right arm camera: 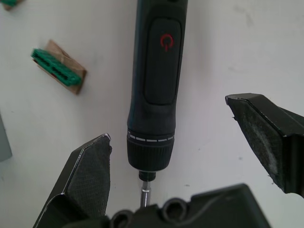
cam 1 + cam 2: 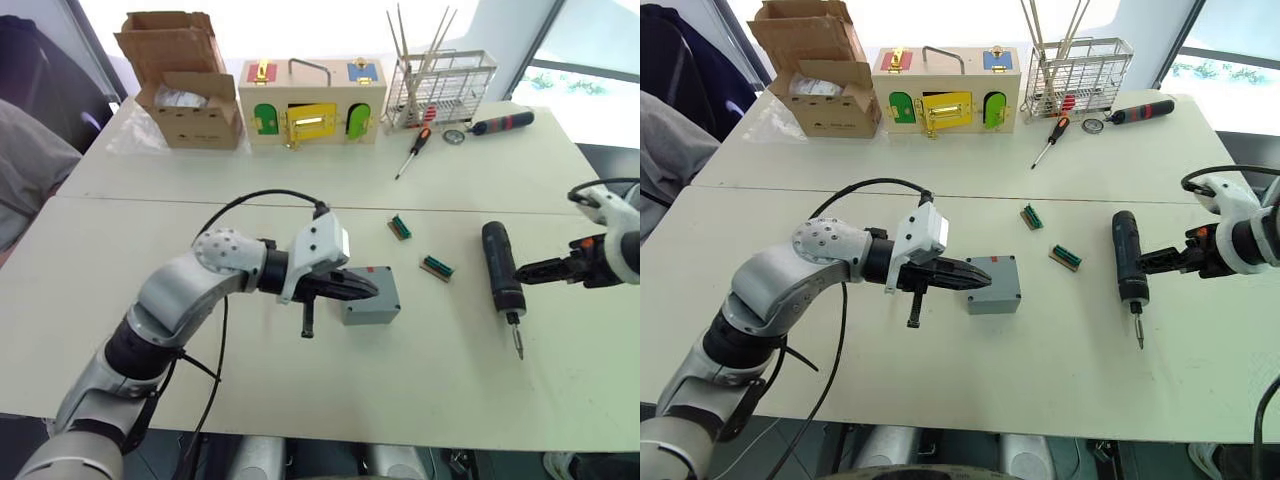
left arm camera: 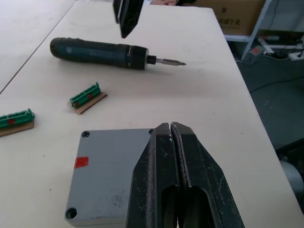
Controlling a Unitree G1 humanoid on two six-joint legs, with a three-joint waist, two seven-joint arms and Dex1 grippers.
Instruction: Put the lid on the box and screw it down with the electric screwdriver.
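The grey box (image 2: 372, 305) sits mid-table with the lid (image 3: 107, 171) lying flat on top of it, corner holes and a red mark showing. My left gripper (image 2: 372, 290) is shut with nothing in it, and its tips rest over the lid's near edge. To the right, the black electric screwdriver (image 2: 502, 270) lies on the table with its bit pointing toward the front edge. My right gripper (image 1: 168, 118) is open at its right side. The fingers straddle the screwdriver's chuck end without touching it.
Two green terminal blocks (image 2: 400, 227) (image 2: 437, 267) lie between box and screwdriver. At the back stand a cardboard box (image 2: 185, 80), a wooden box with coloured doors (image 2: 312, 105) and a wire rack (image 2: 440, 88). An orange-handled screwdriver (image 2: 413, 150) and a red-and-black tool (image 2: 502, 122) lie there too. A person (image 2: 25, 170) sits at the left.
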